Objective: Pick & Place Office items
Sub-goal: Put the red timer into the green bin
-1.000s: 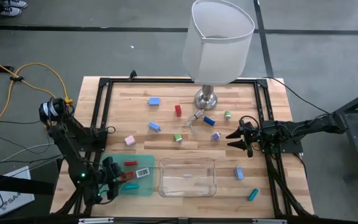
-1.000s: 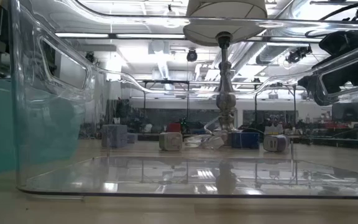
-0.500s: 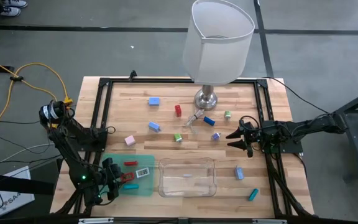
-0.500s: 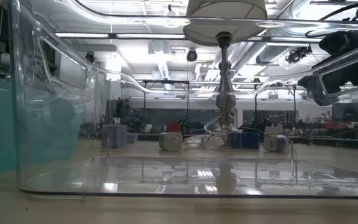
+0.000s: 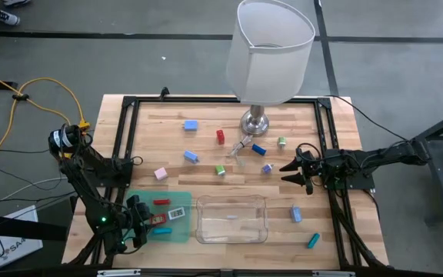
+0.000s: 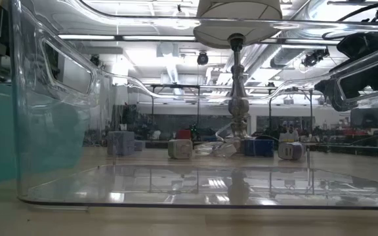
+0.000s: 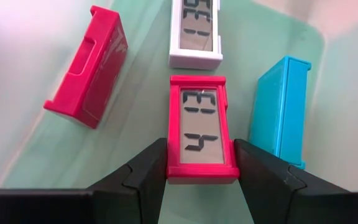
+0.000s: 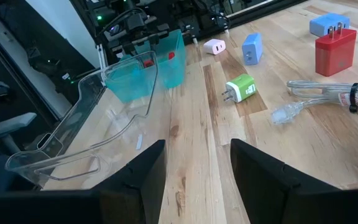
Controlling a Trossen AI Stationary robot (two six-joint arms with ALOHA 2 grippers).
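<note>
While the right fingers [image 8: 194, 180] stand spread, the left fingers [image 7: 201, 177] pinch a red clock [image 7: 201, 127] (screen up).

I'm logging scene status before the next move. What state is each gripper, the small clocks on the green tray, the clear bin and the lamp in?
left gripper: fingers on both sides of the red clock.
red clock: face up on the green tray.
white clock: face up.
red block: lying on its side.
blue block: on its side.
right gripper: open, empty.
clear bin: empty, upright.
lamp: upright.
</note>
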